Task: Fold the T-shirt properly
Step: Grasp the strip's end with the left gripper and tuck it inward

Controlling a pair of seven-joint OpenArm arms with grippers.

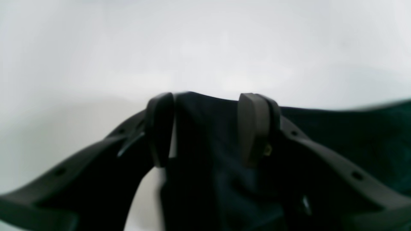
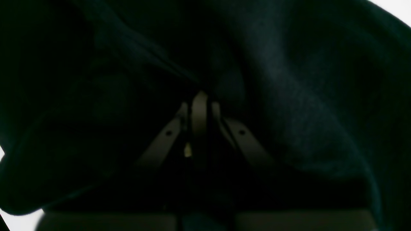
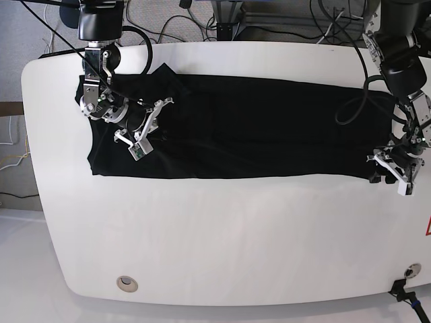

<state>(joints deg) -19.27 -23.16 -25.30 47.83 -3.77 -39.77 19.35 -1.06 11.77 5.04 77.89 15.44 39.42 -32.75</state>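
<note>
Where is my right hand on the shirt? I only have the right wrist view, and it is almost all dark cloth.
Observer: In the base view the right hand sits near one short end of the T-shirt, by the raised corner flap at that end.
Operator: How does the rest of the shirt lie?
Observer: It lies as one long black band across the white table.
Operator: And the left hand?
Observer: The left hand is at the opposite short end, at the shirt's front corner.
Operator: Has it closed on the cloth?
Observer: In the left wrist view its fingers stand apart with black cloth between them; I cannot tell whether they pinch it.
</note>
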